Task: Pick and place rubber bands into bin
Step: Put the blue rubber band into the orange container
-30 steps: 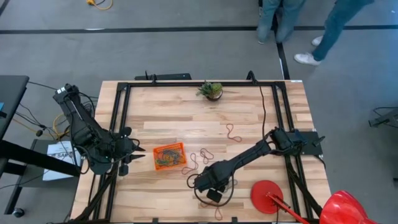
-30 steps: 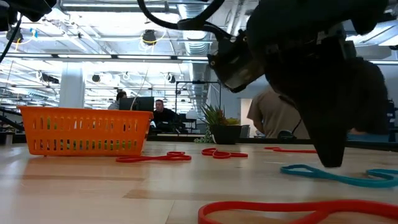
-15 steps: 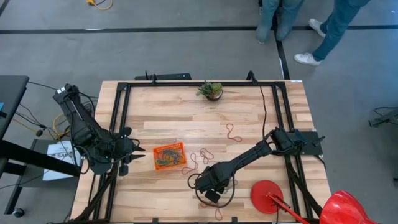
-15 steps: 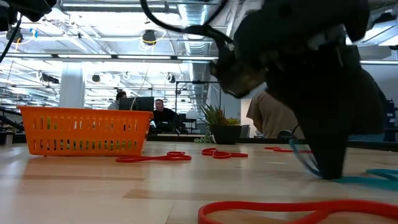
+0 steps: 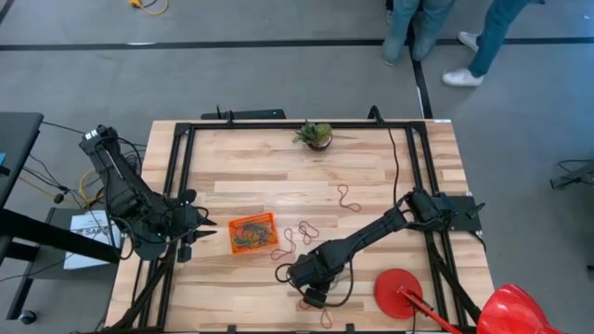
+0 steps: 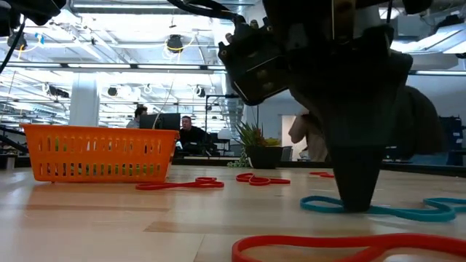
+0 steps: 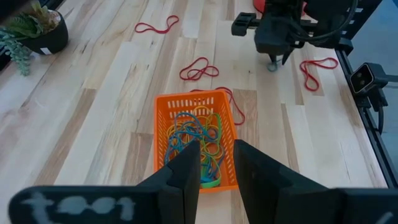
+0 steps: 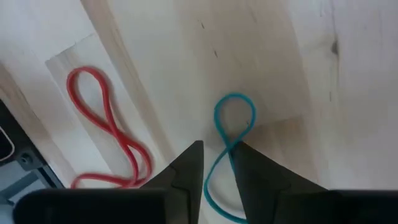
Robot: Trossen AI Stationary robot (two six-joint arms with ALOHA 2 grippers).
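The right gripper stands tips-down on the table near its front edge, its fingers narrowly parted astride a teal rubber band lying flat, with a red rubber band just beside it. The orange bin, already holding a tangle of bands, sits left of centre with several red bands loose between it and that gripper. The left gripper, slightly parted and holding nothing, waits at the left edge; a potted plant stands at the back edge and a red disc near the front right corner, neither in the way.
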